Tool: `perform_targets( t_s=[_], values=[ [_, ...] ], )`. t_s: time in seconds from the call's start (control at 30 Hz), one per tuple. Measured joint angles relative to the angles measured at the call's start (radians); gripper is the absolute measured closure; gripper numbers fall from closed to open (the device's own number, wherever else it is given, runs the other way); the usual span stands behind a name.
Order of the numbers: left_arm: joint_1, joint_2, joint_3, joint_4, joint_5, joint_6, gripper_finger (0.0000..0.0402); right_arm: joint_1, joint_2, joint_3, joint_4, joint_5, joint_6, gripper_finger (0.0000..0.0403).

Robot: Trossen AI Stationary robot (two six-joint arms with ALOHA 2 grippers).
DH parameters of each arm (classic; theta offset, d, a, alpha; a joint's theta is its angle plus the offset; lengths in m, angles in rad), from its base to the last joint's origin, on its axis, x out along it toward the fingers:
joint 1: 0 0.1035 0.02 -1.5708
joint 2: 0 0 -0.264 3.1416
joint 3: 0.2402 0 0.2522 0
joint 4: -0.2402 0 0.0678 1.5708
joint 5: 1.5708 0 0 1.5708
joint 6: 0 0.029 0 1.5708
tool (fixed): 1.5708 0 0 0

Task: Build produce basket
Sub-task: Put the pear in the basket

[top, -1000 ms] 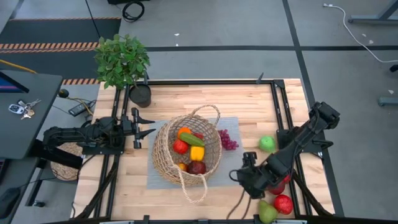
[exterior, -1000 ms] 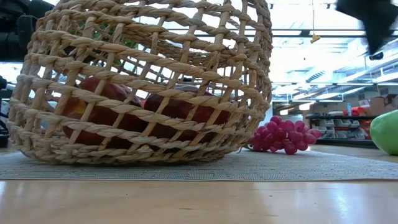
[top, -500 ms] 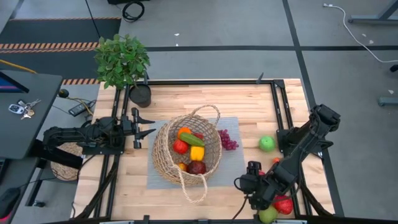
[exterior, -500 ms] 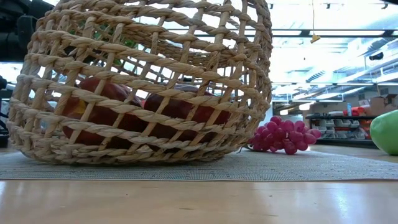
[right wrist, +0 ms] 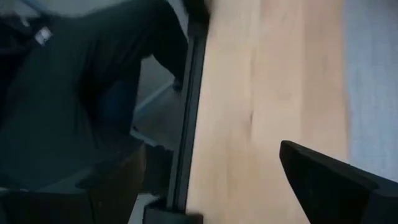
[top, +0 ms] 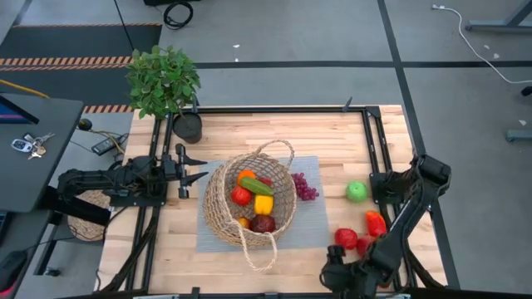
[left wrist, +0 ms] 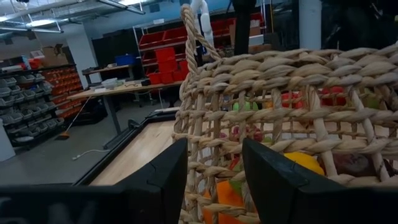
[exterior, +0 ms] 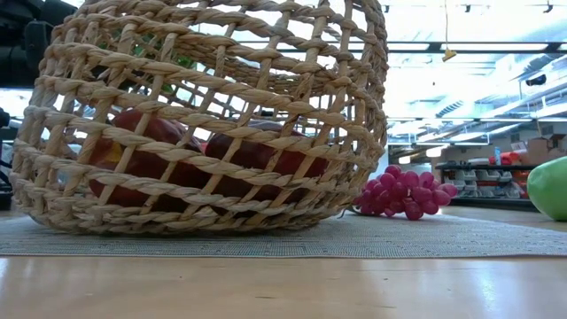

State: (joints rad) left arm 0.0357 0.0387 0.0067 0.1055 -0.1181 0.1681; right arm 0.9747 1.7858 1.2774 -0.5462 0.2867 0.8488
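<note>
Potted plant [top: 163,80] at the counter's [top: 332,133] far left corner. Grey mat [top: 312,218] at centre. Keys [top: 25,144] on a dark side desk [top: 33,178]; red bins [left wrist: 168,53] on shelving in the room.

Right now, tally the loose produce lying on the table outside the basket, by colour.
Purple: 1, the grapes
Green: 1, the green apple
Red: 3, the red pepper and two red fruits
Total: 5 in view; the right arm may hide more.

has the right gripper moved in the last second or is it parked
Yes. In the high view the right gripper has swung toward the table's near edge, away from the green apple, uncovering the red fruits it hung over. Its jaws are open and empty.
</note>
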Motion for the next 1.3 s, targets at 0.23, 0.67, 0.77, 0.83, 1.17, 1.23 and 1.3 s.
perform_targets(
  t_s=[0.23, 0.67, 0.77, 0.83, 1.17, 1.23, 1.3],
  values=[
    [0.000, 0.000, 0.000, 0.000, 0.000, 0.000, 0.0241, 0.060, 0.078, -0.001, 0.008, -0.052, 0.077, 0.0031],
    [0.000, 0.000, 0.000, -0.001, 0.000, 0.000, 0.0241, 0.193, 0.113, -0.001, -0.156, -0.032, 0.083, 0.0031],
    [0.000, 0.000, 0.000, 0.000, 0.000, 0.000, 0.0241, 0.212, 0.121, -0.014, -0.208, -0.011, 0.083, 0.0031],
    [0.000, 0.000, 0.000, 0.000, 0.000, 0.000, 0.0241, 0.216, 0.132, -0.015, -0.231, -0.011, 0.083, 0.0031],
    [0.000, 0.000, 0.000, 0.000, 0.000, 0.000, 0.0241, 0.215, 0.145, -0.015, -0.343, -0.001, 0.069, 0.0036],
    [0.000, 0.000, 0.000, 0.000, 0.000, 0.000, 0.0241, 0.214, 0.145, -0.015, -0.354, 0.002, 0.065, 0.0047],
    [0.000, 0.000, 0.000, 0.000, 0.000, 0.000, 0.0241, 0.214, 0.145, -0.015, -0.362, 0.004, 0.053, 0.0061]
  ],
)
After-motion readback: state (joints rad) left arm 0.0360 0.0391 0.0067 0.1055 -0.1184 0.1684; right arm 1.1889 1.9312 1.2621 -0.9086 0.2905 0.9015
